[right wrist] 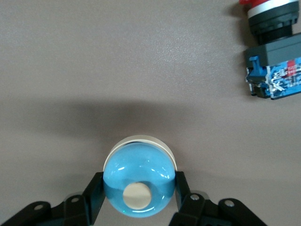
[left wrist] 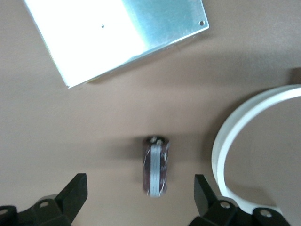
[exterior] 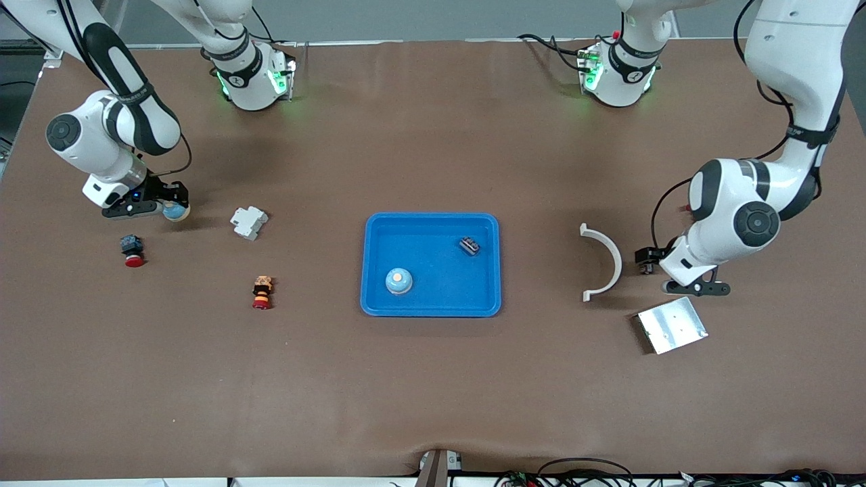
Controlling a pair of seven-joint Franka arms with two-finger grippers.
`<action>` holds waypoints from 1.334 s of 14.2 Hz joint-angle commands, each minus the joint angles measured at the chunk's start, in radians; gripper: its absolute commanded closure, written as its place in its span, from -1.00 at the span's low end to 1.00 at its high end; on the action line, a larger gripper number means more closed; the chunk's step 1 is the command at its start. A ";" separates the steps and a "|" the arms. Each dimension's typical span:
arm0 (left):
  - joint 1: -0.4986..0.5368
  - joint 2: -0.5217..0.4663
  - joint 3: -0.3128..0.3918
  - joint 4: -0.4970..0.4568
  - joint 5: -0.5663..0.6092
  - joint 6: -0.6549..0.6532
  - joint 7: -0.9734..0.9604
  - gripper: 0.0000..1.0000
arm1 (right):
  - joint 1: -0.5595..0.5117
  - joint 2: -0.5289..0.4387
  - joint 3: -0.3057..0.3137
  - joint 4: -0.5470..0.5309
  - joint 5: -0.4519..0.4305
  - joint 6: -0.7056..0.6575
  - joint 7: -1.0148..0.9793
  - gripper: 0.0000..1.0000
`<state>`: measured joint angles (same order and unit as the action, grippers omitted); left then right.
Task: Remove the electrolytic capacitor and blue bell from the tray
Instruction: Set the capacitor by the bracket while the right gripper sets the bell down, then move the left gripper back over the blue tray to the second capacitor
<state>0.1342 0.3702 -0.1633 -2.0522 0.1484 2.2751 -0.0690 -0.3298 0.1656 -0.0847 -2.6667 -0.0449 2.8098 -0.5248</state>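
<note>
Two things of the task already sit inside the tray [exterior: 379, 230]. At the right arm's end of the tabletop [exterior: 433, 392], the right gripper [right wrist: 139, 200] has its fingers [right wrist: 94, 193] against a blue bell [right wrist: 138, 181] set down near a red push button [exterior: 133, 250]; whether they still clamp it I cannot tell. The left gripper [left wrist: 140, 193], fingers wide, hangs over an electrolytic capacitor [left wrist: 155, 165] lying between a white curved piece [left wrist: 235, 136] and a silver plate [left wrist: 117, 33]. Another bell [exterior: 398, 281] and a small dark part [exterior: 469, 245] are in the tray. Next, I judge, the right gripper should lift clear.

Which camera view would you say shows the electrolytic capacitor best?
The left wrist view: the electrolytic capacitor lies on the table between the open left gripper fingers. In the front view the arm hides it; the right wrist view misses it.
</note>
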 commanded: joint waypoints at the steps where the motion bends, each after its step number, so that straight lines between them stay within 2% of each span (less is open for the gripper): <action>1: 0.002 -0.050 -0.013 0.071 -0.028 -0.167 -0.005 -1.00 | -0.009 0.005 0.013 0.002 0.020 0.005 -0.021 -1.00; 3: 0.002 -0.065 -0.033 0.134 -0.094 -0.255 -0.035 -1.00 | -0.008 0.005 0.014 0.002 0.020 0.005 -0.018 -1.00; 7: -0.002 -0.070 -0.100 0.251 -0.107 -0.385 -0.225 -1.00 | -0.006 -0.006 0.014 0.008 0.020 -0.004 -0.017 -1.00; 11: -0.002 -0.070 -0.166 0.294 -0.110 -0.411 -0.362 -1.00 | 0.012 -0.041 0.016 0.010 0.020 -0.028 -0.014 -1.00; 15: -0.005 -0.067 -0.246 0.317 -0.168 -0.411 -0.538 -1.00 | 0.044 -0.121 0.020 0.042 0.020 -0.192 0.017 -1.00; 19: -0.019 -0.053 -0.334 0.355 -0.173 -0.410 -0.707 -1.00 | 0.100 -0.188 0.020 0.070 0.020 -0.306 0.103 -1.00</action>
<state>0.1223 0.3020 -0.4655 -1.7386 -0.0084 1.8855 -0.7093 -0.2626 0.0299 -0.0645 -2.6036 -0.0417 2.5692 -0.4675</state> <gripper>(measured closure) 0.000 0.000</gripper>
